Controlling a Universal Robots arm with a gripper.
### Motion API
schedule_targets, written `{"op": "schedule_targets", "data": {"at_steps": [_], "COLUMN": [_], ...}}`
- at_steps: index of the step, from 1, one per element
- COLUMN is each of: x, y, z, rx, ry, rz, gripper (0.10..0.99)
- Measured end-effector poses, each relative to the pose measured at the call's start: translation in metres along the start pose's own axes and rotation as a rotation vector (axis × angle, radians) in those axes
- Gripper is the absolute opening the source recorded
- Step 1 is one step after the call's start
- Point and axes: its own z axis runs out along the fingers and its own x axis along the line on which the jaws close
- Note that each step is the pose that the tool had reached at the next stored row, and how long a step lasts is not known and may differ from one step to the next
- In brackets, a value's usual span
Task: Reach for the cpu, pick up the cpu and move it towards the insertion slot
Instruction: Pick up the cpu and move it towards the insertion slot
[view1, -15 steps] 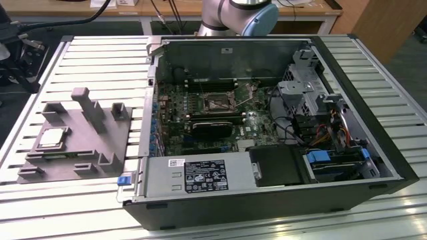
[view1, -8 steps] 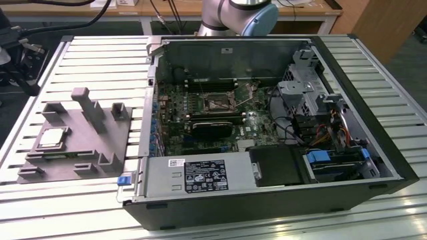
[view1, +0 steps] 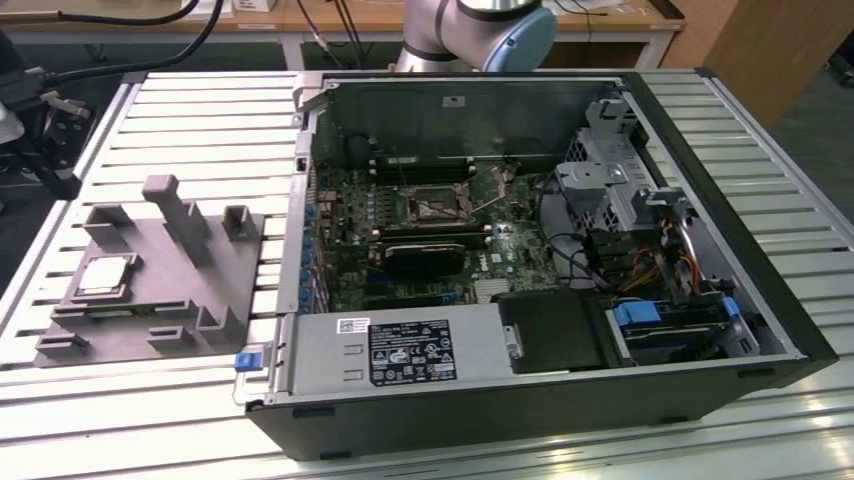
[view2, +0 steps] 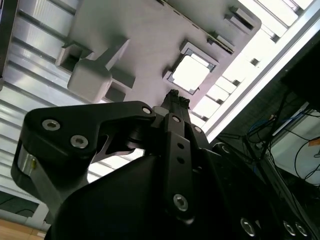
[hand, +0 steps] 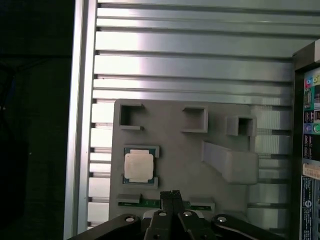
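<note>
Gripper: the gripper (hand: 170, 194) has its black fingers pressed together and holds nothing. It hangs over the back left part of the grey plastic fixture block (hand: 180, 145).

Cpu: the cpu (hand: 138, 166) lies flat, silver top up, just beyond the fingertips and a little to one side of them, not touched. The second wrist view shows it (view2: 190, 73) just past the fingertips too.

Risk, closest: as I judge it, the closed fingers would press on the lid or skid across it instead of straddling it.

Risk, at the pocket: the chip is thin and sits inside a raised rim, so a fingertip could catch the rim, tilt the chip or lose it.

Risk, farther out: the tall post (hand: 230, 160) stands near the pocket and could be struck. The computer case (view1: 534, 410) wall rises between the fixture and the socket.

Container, nearest: a narrow slot in the fixture, near the fingertips, holds a green board edge (hand: 150, 203).

Container, next: a square pocket holds the cpu. The other pockets beyond it look empty.

Container, far: the open computer case, well away from the gripper, holds the motherboard (view1: 400, 240), cables and drive bays.

Insertion slot: the insertion slot (view1: 438, 205) lies on the motherboard. Its dark centre appears empty.
</note>
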Motion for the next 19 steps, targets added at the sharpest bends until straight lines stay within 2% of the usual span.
{"op": "schedule_targets", "data": {"at_steps": [8, 19], "x": [0.0046, 0.0097], "y": [-0.0003, -0.0011], "z": [0.0106, 0.0297], "rx": [0.000, 0.000], "ry": [0.0000, 0.0000], "rz": [0.000, 0.000], "gripper": [0.106, 0.106]}}
